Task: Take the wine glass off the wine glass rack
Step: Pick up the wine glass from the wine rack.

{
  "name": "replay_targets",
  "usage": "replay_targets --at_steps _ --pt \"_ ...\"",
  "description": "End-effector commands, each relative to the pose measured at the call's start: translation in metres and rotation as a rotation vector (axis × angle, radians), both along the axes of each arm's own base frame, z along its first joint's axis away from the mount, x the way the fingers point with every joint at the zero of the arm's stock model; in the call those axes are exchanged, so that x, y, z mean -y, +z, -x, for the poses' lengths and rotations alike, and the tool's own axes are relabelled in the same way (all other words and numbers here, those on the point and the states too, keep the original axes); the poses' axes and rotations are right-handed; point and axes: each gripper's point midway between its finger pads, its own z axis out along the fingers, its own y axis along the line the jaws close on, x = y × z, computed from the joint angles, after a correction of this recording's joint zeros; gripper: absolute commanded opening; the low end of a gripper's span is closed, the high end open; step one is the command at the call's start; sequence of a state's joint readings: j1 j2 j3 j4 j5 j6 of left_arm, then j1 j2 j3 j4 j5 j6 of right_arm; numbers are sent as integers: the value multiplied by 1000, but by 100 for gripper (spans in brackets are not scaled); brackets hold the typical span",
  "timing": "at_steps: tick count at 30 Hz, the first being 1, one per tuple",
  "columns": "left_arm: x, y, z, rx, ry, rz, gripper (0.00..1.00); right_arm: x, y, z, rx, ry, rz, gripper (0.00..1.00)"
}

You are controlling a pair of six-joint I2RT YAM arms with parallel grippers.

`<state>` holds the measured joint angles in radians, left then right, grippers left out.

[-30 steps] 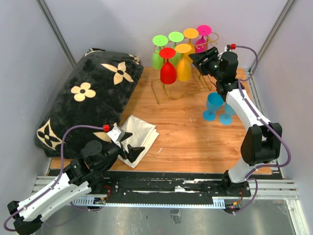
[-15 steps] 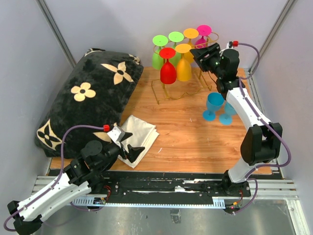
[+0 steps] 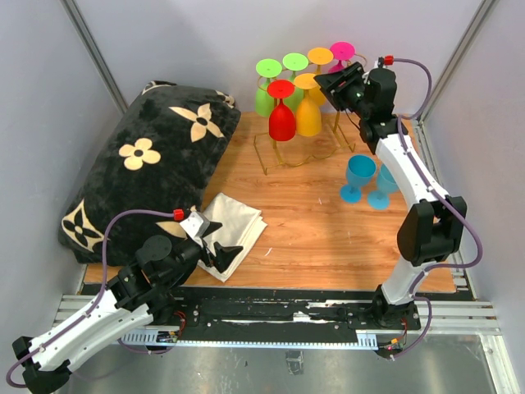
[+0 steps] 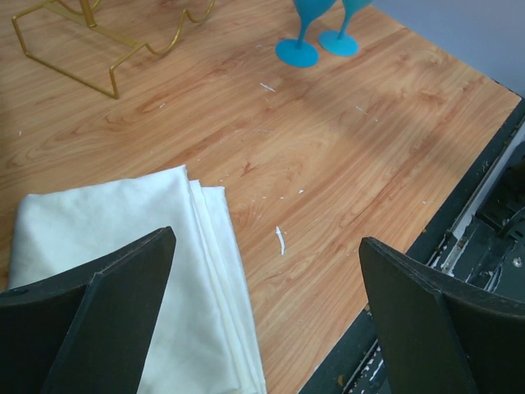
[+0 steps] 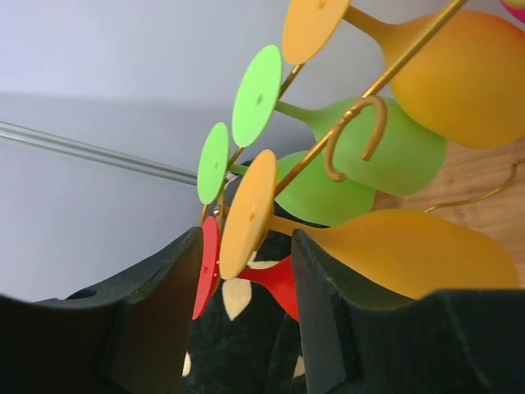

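Note:
The gold wire wine glass rack [image 3: 271, 161] stands at the back of the table with several upside-down glasses hanging from its top rail [image 5: 362, 94]. My right gripper [image 3: 329, 85] is up at the rail's right end. In the right wrist view the right gripper [image 5: 246, 238] has its jaws apart on either side of the round foot of the front orange wine glass [image 5: 248, 212], with no contact showing. A red glass [image 5: 283, 283] hangs just behind it. My left gripper [image 4: 267, 238] is open over a folded white cloth [image 4: 123, 246], holding nothing.
Two blue glasses [image 3: 359, 176] stand upright on the table right of the rack, beside the right arm. A large black flowered pillow [image 3: 148, 164] fills the left side. Green, orange and pink glasses [image 3: 342, 52] hang in the rack's back row. Grey walls close in.
My right gripper has risen and moved back toward the rack's top rail, and its jaws have narrowed a little around the orange glass's foot. The left arm is still.

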<state>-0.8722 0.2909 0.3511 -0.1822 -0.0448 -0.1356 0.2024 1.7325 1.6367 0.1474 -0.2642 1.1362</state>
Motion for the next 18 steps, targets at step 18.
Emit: replay_targets --at_steps 18 --pt "0 0 -3 8 6 -21 100 -9 5 -9 14 16 53 23"
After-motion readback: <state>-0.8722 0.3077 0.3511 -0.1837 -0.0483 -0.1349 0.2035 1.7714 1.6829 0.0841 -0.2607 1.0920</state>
